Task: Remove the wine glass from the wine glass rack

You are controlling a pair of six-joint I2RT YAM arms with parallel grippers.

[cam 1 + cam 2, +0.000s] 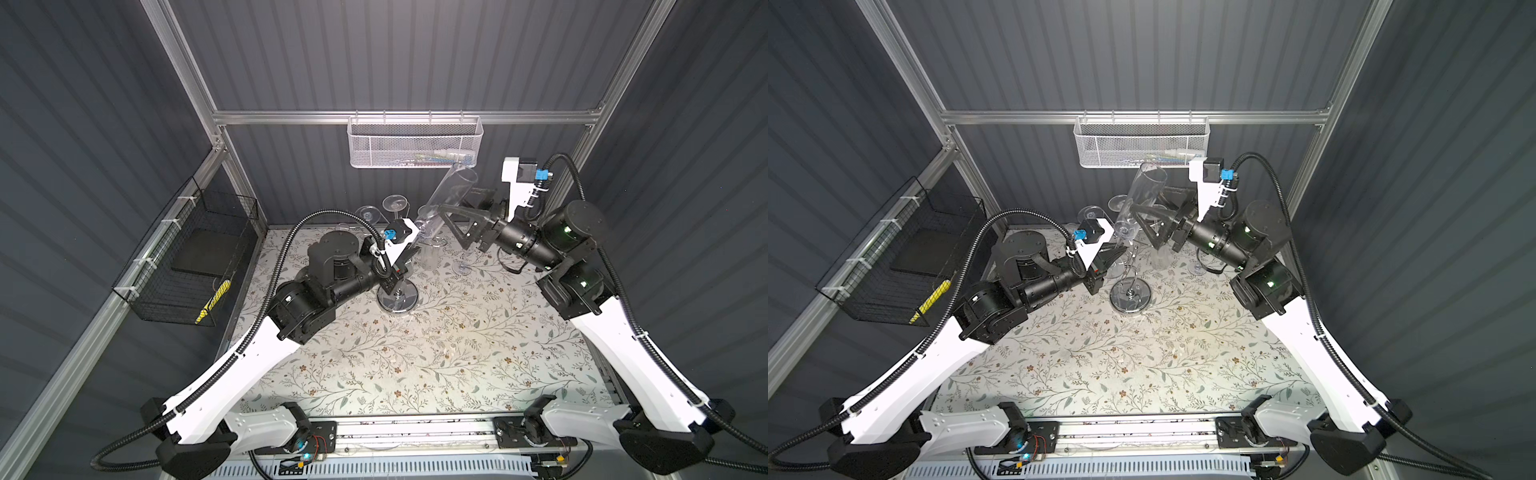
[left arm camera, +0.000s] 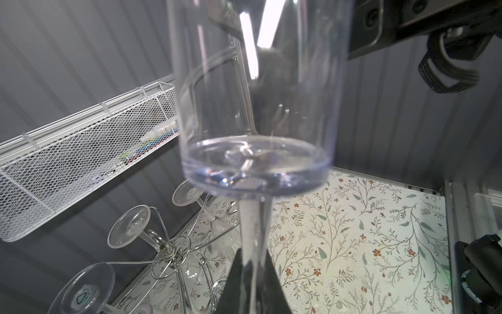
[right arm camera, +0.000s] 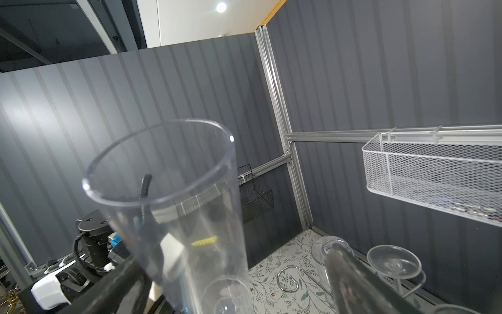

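A tall clear wine glass (image 1: pixel 448 197) (image 1: pixel 1140 199) leans in the air, rim up, above the chrome wine glass rack (image 1: pixel 397 299) (image 1: pixel 1131 298). My left gripper (image 1: pixel 413 251) (image 2: pixel 254 261) is shut on its stem; the foot is hidden. My right gripper (image 1: pixel 455 201) (image 3: pixel 233 258) is open, with its fingers on either side of the bowl (image 3: pixel 173 206), and I cannot tell whether they touch it. Other glasses (image 2: pixel 129 227) hang upside down from the rack's arms (image 2: pixel 168 250).
A white mesh basket (image 1: pixel 415 145) hangs on the back rail just behind the glass rim. A black wire basket (image 1: pixel 187 257) is on the left wall. Another glass (image 1: pixel 461 268) stands on the floral table cover (image 1: pixel 415 357) under the right arm.
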